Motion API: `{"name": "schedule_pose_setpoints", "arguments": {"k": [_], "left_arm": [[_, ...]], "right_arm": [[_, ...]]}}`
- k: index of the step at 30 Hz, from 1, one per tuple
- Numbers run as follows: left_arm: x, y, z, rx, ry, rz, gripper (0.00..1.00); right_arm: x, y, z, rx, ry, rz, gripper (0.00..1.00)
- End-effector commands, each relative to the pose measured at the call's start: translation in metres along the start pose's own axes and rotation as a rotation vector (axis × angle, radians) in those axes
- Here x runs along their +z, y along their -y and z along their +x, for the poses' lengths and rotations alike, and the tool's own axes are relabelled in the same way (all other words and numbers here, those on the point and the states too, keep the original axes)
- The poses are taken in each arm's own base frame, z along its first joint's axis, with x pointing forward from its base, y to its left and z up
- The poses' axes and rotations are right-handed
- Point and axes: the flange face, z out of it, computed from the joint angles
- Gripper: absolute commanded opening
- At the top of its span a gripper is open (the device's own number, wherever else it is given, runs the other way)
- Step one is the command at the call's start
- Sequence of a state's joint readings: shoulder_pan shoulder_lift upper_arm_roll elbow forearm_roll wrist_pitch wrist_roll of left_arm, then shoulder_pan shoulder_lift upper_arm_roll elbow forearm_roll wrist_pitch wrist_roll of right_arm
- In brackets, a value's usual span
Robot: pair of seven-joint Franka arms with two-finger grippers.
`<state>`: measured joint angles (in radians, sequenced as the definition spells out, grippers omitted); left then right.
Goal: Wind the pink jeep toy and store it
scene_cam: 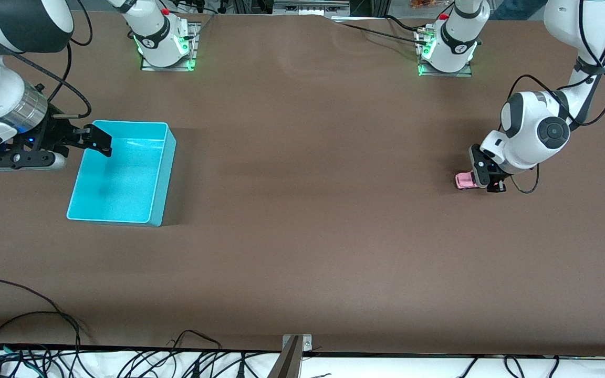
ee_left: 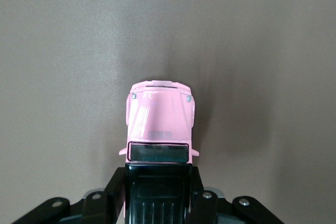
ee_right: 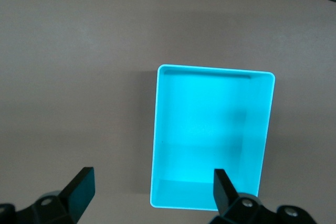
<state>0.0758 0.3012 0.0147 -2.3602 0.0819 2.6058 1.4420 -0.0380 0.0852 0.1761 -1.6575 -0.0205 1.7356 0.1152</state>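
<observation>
At the left arm's end of the counter: my left hand (scene_cam: 483,176) is down at the brown counter (scene_cam: 302,210), fingers pressed onto the pink jeep toy (scene_cam: 465,180).
Left hand: pinching the jeep by its black-roofed rear half; in the left wrist view the two black fingers (ee_left: 118,190) sit against both flanks of the roof, with the pink bonnet sticking out past them toward 12 o'clock of that picture.
Pink jeep toy: wheels down on the counter, upright, at roughly 3 o'clock from the counter's middle in the front view; well apart from the cyan bin (scene_cam: 158,178).
Writing on the jeep: a small raised plate on the bonnet near the windscreen (ee_left: 159,153), too small for me to read.
Right hand: my right hand (scene_cam: 71,149) hangs over the edge of the bin at the right arm's end, fingers spread wide; this arm waits.
Cyan bin: open-topped, rectangular, at about 9 o'clock from the counter's middle; nothing lies in it.
Labels on the arms: a small round dark mark on each base (scene_cam: 147,43), not legible.
Cables: a black tangle (scene_cam: 71,357) along the counter edge nearest the front camera.
</observation>
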Motion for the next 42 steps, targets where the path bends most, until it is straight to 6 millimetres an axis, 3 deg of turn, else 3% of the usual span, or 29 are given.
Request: {"name": "schedule_pose_setpoints", "arguments": {"k": [1,8,21,42], "left_arm": [[0.027,-0.001,0.001,0.043,0.016,-0.019,0.0],[0.037,-0.003,-0.001,0.038,0.017,-0.035,0.0],[0.033,0.001,-0.018,0.023,0.029,-0.025,0.0],[0.036,0.0,-0.07,0.128,0.06,-0.036,0.0]], "right_arm": [[-0.006,0.002,0.002,-0.007,-0.011,-0.017,1.0],[-0.006,0.001,0.002,-0.006,-0.011,-0.017,1.0],[-0.005,0.001,0.002,-0.006,-0.009,-0.017,1.0],[-0.006,0.001,0.003,-0.006,-0.014,-0.016,1.0]]}}
